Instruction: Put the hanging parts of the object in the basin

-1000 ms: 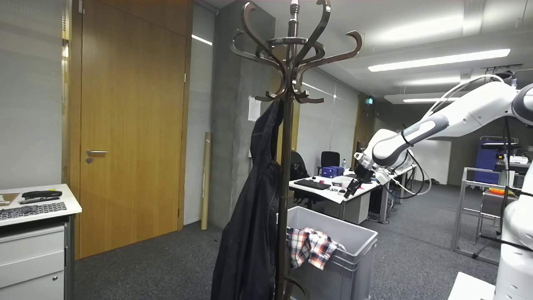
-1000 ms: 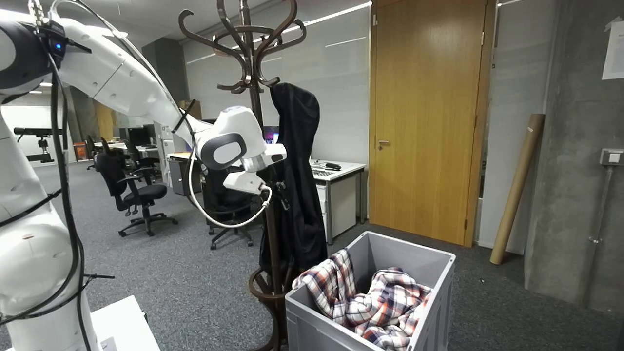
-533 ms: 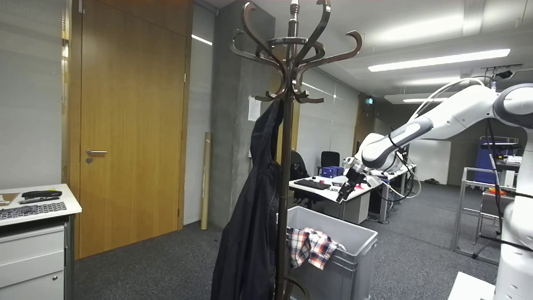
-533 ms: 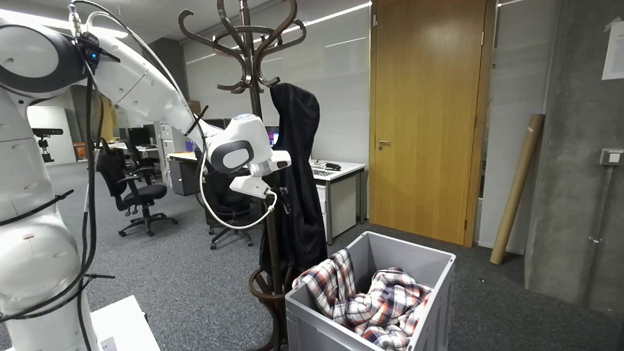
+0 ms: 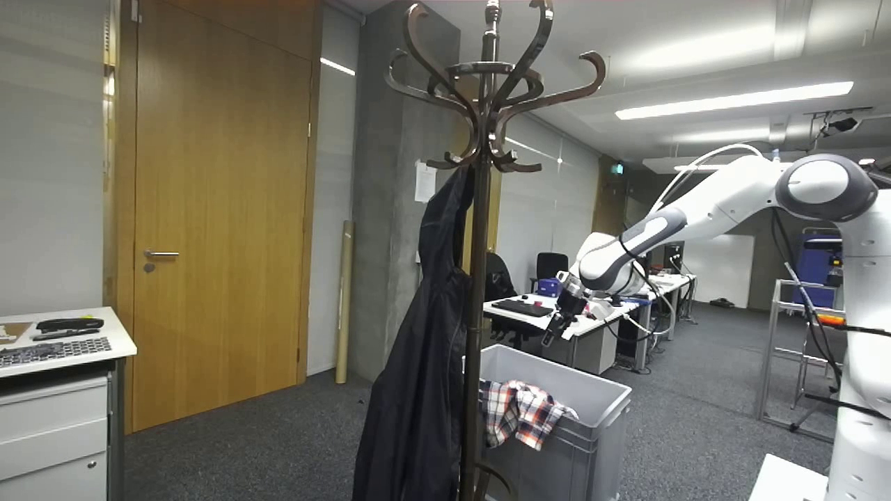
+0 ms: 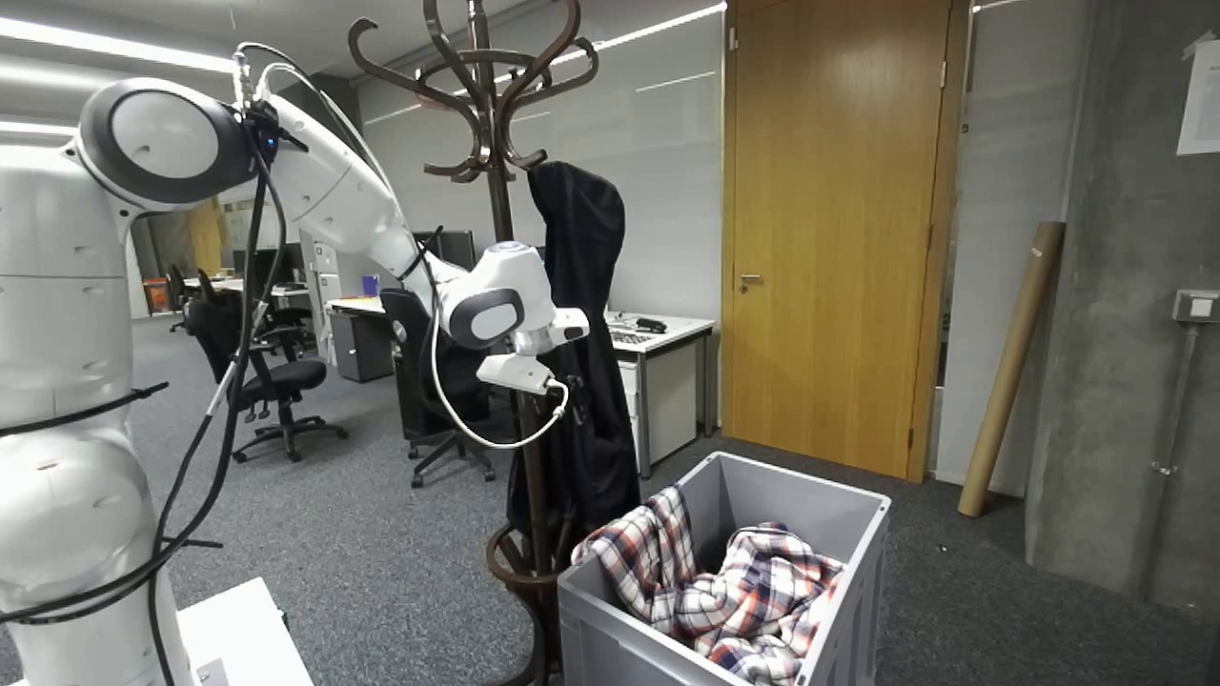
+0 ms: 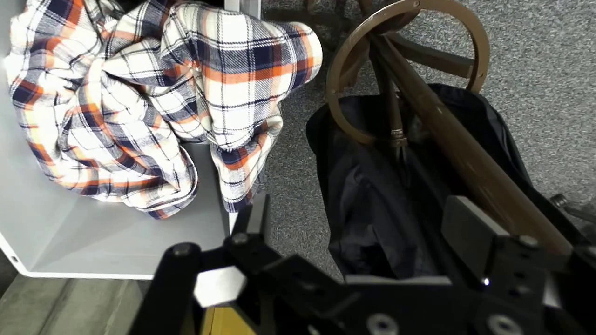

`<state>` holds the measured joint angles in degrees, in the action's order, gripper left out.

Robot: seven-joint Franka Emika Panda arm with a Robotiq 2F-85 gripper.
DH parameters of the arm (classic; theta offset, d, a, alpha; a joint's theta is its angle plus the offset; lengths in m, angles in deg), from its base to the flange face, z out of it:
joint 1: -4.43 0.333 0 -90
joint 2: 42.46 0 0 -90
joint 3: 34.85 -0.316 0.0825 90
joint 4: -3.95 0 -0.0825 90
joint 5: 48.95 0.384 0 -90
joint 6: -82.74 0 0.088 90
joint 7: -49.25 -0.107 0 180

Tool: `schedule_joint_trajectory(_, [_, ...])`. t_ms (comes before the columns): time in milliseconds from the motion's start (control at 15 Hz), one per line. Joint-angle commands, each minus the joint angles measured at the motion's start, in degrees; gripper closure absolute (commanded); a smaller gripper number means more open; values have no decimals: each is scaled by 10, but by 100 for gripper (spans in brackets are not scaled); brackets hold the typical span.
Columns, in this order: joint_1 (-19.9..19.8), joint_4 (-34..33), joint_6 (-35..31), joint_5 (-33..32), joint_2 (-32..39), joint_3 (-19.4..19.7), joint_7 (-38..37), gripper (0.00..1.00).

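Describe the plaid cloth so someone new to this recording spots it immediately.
Find the dark coat stand, then the grey bin beside it. The plaid cloth lies bunched inside, one part draped over the rim. White, navy and orange checks distinguish it from the plain black coat hanging on the stand.

Plaid cloth (draped) over basin rim, coat on stand

Desks, wheeled black chairs, monitors, grey carpet and ceiling strip lights mark this as an office.
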<state>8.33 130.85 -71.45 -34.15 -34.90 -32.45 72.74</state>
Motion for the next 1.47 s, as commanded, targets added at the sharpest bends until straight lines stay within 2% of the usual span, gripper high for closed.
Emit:
schedule_joint_trajectory(0, [-26, -44, -17, -20, 40, -27, -2, 0])
schedule_joint_trajectory(533, [-35, -70, -80, -92, 112, -40, -48, 0])
schedule_joint_trajectory(867, [-31, -80, -120, -132, 145, -33, -84, 0])
schedule_joint_trajectory(933, [-45, -81, -118, -116, 146, -51, -78, 0])
schedule_joint_trajectory(1400, [-41, -68, -106, -131, 143, -48, -82, 0])
